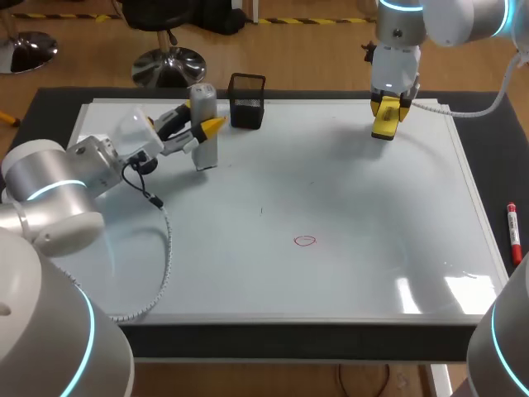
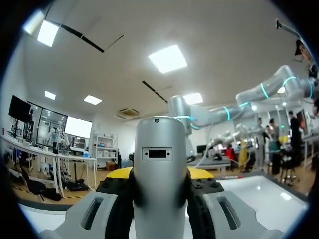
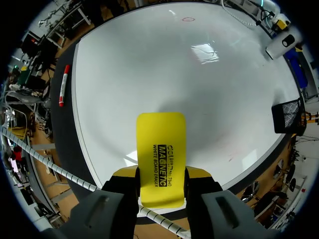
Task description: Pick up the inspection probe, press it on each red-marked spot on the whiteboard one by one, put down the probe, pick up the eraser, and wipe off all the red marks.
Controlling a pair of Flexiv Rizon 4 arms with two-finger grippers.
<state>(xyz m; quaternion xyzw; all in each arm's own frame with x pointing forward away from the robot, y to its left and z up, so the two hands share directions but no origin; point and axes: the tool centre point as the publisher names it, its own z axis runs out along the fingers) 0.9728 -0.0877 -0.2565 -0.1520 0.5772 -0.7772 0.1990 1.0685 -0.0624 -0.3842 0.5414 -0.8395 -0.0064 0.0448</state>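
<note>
Whiteboard (image 1: 331,190) underlies eraser (image 3: 160,154) and probe (image 2: 159,179), each between jaws.

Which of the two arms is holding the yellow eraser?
The right arm: its jaws are shut on the yellow eraser. The left arm holds the grey probe instead.

black lettering on yellow eraser (image 3: 160,130)
</note>
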